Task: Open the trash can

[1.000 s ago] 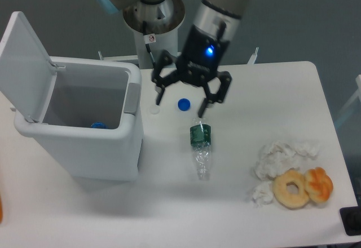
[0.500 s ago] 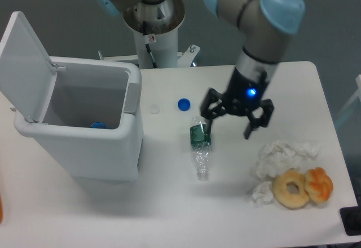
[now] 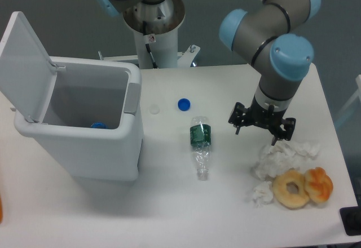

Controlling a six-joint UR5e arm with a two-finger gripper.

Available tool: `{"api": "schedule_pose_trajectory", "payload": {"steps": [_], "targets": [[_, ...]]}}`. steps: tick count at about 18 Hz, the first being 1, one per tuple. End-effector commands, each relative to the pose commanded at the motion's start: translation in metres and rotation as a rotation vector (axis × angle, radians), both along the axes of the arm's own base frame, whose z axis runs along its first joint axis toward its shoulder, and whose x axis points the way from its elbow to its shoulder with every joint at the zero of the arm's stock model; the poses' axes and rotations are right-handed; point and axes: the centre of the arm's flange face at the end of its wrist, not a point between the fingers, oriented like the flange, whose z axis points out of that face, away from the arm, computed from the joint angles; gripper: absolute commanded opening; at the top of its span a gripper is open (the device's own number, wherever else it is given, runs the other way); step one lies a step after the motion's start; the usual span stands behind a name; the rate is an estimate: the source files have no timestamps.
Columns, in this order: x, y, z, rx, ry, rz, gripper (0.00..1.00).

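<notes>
The white trash can [image 3: 84,146] stands at the left of the table with its flat lid [image 3: 25,62] swung up and back, so the inside shows. A grey push tab [image 3: 133,97] sits on its right rim. A blue item [image 3: 99,126] lies at the bottom inside. My gripper [image 3: 261,129] hangs at the right of the table, far from the can, high above a crumpled white tissue [image 3: 279,156]. Its fingers are spread and hold nothing.
A crushed clear bottle with a green label [image 3: 199,145] lies mid-table. A blue cap [image 3: 183,104] and a white cap [image 3: 154,110] lie near the can. Two doughnuts [image 3: 302,187] sit at the front right beside the tissues. The arm's base post [image 3: 153,28] stands behind.
The gripper has moved from above the middle of the table to the right, ending over the tissue. The can's lid stays open and nothing else moved.
</notes>
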Motion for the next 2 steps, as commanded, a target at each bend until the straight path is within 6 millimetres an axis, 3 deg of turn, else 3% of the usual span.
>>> {"api": "schedule_pose_trajectory", "payload": {"steps": [2], "targets": [[0.0018,-0.0002,-0.0037,-0.004,-0.001,-0.004,1.0]]}}
